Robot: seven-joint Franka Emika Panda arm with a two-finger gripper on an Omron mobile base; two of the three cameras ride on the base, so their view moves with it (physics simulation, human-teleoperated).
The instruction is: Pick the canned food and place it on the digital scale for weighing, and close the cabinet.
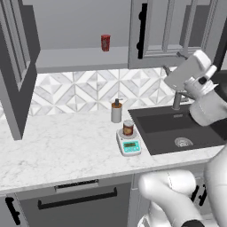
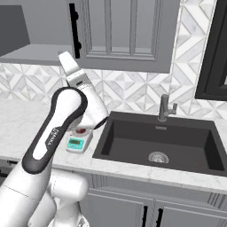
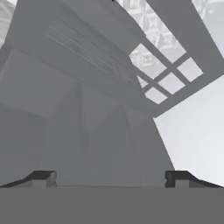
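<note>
- Already the canned food (image 1: 128,128) sits upright on the digital scale (image 1: 129,143), which rests on the counter just left of the sink, so what is left, as I judge it, is the cabinet.
- On the far left the cabinet (image 1: 66,40) has one door (image 1: 17,71) swung wide, edge-on toward the room, with an open shelf behind it; the door to the right (image 1: 170,31) is closed.
- Seen from its hand camera, the gripper (image 3: 111,177) has its two dark tips set well apart with nothing between them, looking at grey framed panels at close range.
- Risk one: the open door is well apart from where the arm (image 1: 195,84) is raised over the sink. A long sweep leftward passes above the scale, and a low elbow could knock the tin off the plate.
- Risk two: a grey pump bottle (image 1: 116,111) stands just behind the scale and would tip easily if brushed.
- Risk three: pushing the door near its hinge, or catching its edge, could stall it half shut.
- A slim red container (image 1: 105,43) stands alone on the open shelf, clear of the door's swing as far as I can tell.
- Underfoot it is pale marble counter (image 1: 62,150), a dark sink (image 1: 177,128) with a grey tap, patterned tile behind, drawers with black handles below.
</note>
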